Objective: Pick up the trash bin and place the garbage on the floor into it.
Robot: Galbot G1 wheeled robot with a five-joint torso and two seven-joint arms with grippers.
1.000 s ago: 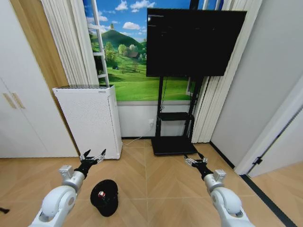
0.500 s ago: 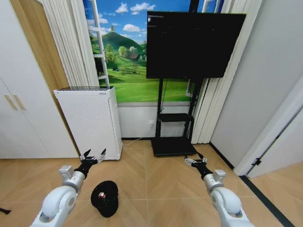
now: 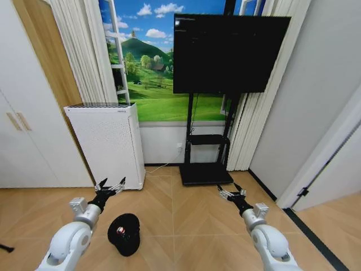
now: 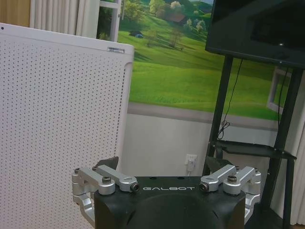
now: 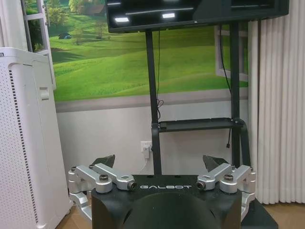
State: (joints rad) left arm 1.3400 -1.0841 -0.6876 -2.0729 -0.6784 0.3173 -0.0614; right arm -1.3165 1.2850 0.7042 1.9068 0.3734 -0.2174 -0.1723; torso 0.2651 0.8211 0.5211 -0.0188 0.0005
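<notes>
Trash bin (image 3: 124,234) at 7 o'clock holds red-and-white garbage (image 3: 120,230). Left gripper (image 3: 110,186), right gripper (image 3: 230,190): fingers wide, empty.

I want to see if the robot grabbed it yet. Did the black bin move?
No. The trash bin sits in the same spot on the floor before the white appliance; only the camera view shifted slightly.
</notes>
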